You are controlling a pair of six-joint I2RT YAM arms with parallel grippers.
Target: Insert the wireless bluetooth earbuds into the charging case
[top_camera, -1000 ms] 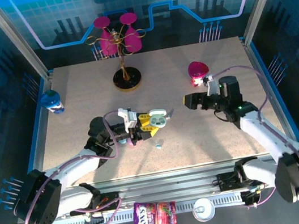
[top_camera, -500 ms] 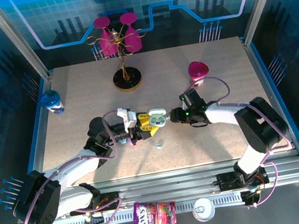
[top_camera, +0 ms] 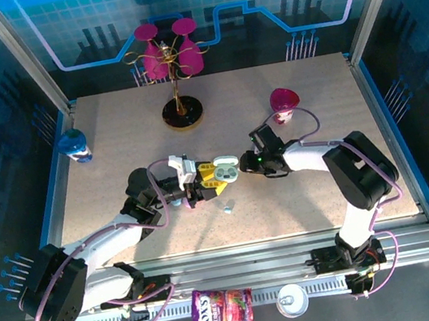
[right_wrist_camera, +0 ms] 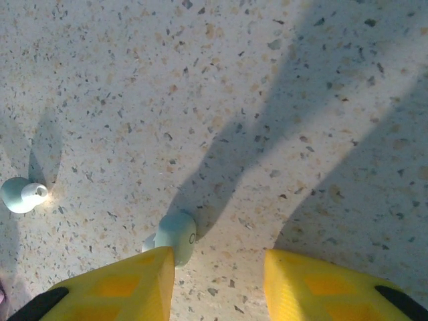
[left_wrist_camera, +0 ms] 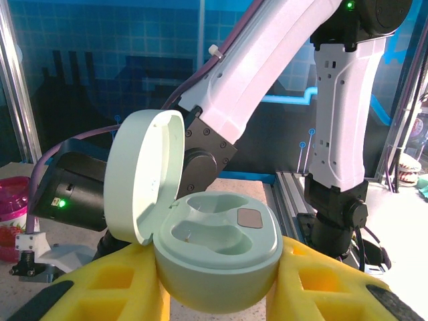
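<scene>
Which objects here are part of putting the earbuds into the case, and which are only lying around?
For the job: open charging case, gripped by left pincer; earbud beside the open right pincer; second earbud farther off.
Lying about: pink cup; rack of pink glasses; small blue container; sweets bag; can.

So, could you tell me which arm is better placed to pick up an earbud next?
Right: the right fingers, open, sit beside an earbud on the table, while the left fingers are shut on the open case.
</scene>
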